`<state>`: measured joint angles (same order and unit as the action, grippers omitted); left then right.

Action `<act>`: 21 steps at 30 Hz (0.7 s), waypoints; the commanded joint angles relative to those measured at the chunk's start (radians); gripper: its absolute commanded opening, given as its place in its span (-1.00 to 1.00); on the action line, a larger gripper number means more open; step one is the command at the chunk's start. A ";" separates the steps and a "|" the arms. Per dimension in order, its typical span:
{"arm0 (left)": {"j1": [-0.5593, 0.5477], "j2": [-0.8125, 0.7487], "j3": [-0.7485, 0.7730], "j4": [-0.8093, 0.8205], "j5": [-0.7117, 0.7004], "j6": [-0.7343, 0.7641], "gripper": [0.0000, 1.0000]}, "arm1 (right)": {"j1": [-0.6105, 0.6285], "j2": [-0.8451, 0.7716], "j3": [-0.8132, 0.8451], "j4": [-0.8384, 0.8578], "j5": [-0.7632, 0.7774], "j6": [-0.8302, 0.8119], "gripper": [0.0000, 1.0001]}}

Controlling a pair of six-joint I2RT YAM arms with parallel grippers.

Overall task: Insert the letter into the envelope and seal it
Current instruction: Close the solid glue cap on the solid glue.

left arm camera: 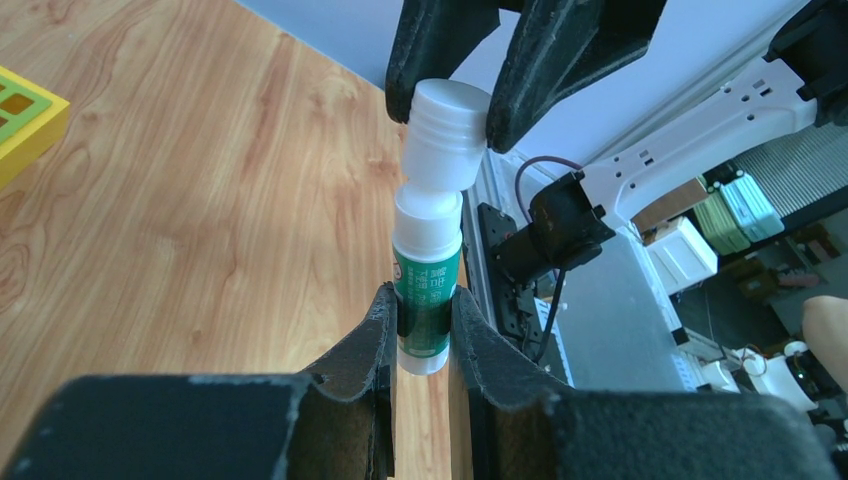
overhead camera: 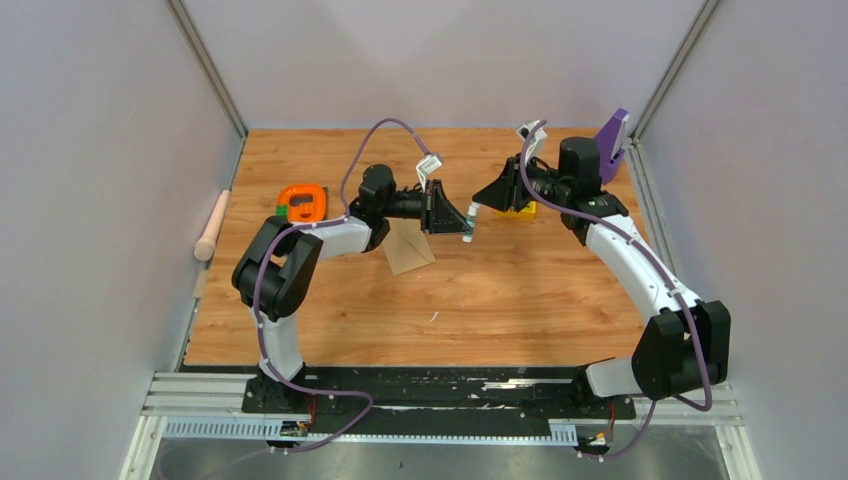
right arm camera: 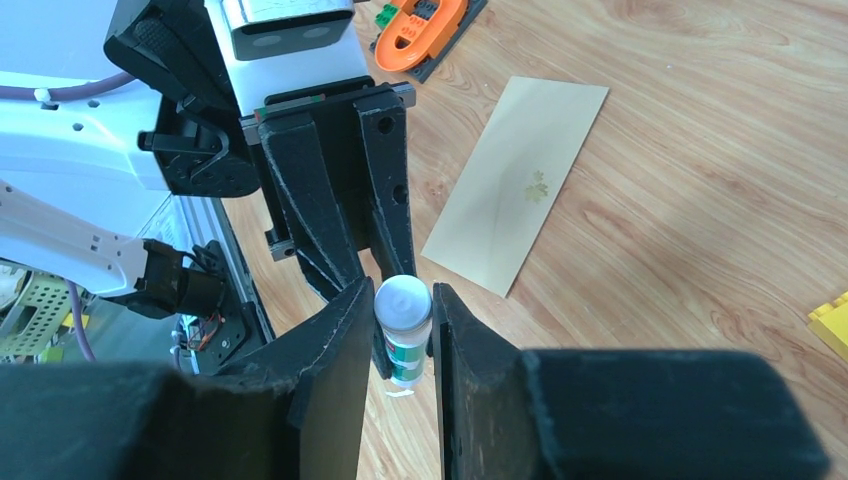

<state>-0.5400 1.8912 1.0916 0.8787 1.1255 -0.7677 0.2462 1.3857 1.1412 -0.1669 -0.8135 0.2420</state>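
Observation:
The tan envelope [overhead camera: 408, 248] [right arm camera: 520, 185] lies flat on the wooden table, flap not visible, just below my left gripper. The letter is out of view. A green-and-white glue stick [left arm camera: 428, 300] [overhead camera: 468, 228] hangs in the air between both grippers. My left gripper [left arm camera: 421, 305] [overhead camera: 447, 215] is shut on its green body. My right gripper [right arm camera: 402, 297] [overhead camera: 490, 197] is shut on its white cap [left arm camera: 447, 125] [right arm camera: 403, 300]. In the left wrist view the cap sits slightly tilted on the stick's white neck.
An orange gadget [overhead camera: 302, 202] [right arm camera: 420, 25] lies left of the envelope. A yellow block [overhead camera: 515, 210] [right arm camera: 832, 320] sits under the right arm. A wooden dowel [overhead camera: 211, 225] rests at the table's left edge, and a small white scrap [overhead camera: 433, 316] lies nearer the front.

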 commanded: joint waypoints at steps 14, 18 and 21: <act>0.003 -0.004 0.036 0.029 0.017 0.015 -1.00 | 0.031 -0.019 0.016 0.023 0.011 -0.009 -0.46; 0.003 -0.008 0.033 0.031 0.018 0.014 -1.00 | 0.031 -0.017 0.029 0.022 0.026 -0.013 -0.46; 0.005 -0.013 0.032 0.030 0.019 0.016 -1.00 | 0.030 -0.016 0.039 0.021 0.025 -0.013 -0.46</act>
<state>-0.5400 1.8912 1.0920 0.8795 1.1290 -0.7685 0.2718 1.3857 1.1416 -0.1669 -0.7979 0.2413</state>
